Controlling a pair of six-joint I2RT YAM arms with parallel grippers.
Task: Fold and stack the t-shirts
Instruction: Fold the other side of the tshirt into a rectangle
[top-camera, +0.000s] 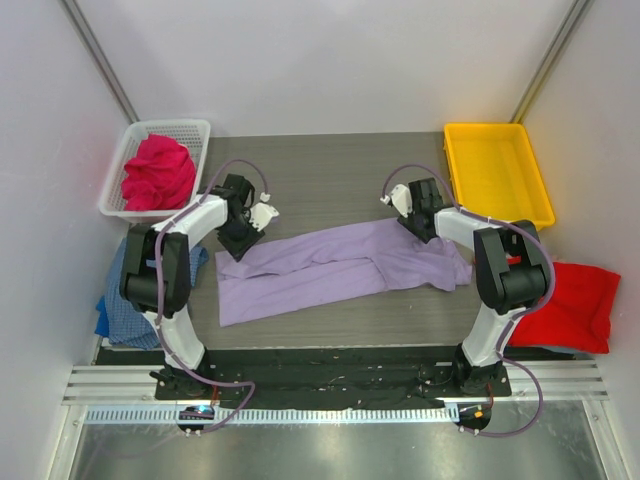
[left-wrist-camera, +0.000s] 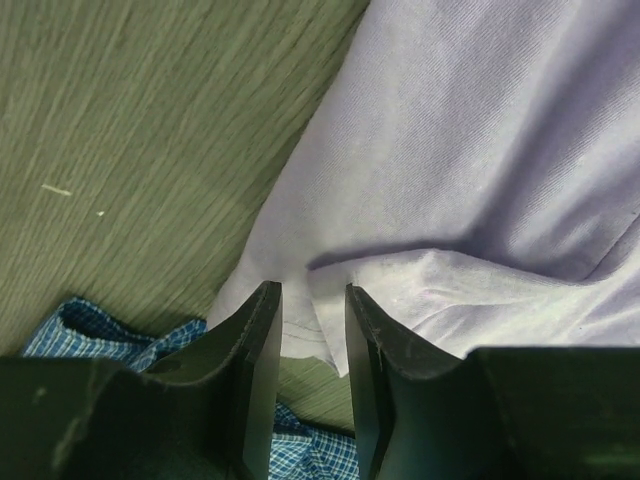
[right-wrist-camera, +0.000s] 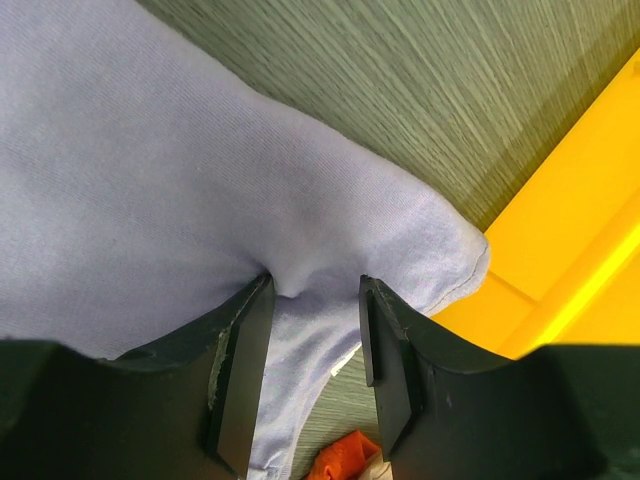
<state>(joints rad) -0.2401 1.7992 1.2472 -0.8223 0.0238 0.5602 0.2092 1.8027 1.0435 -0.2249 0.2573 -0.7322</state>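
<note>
Right wrist view: fold of lavender t-shirt (right-wrist-camera: 150, 180) between fingers of right gripper (right-wrist-camera: 312, 285).

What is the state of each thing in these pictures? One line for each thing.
lavender t-shirt: laid out, partly folded, wrinkled.
magenta-pink t-shirt: crumpled inside white basket.
blue checked t-shirt: crumpled, unfolded.
red t-shirt: bunched, not stacked.
yellow tray: empty.
left gripper: open, lavender corner between its fingers.
right gripper: around a lavender fold; grip unclear.
</note>
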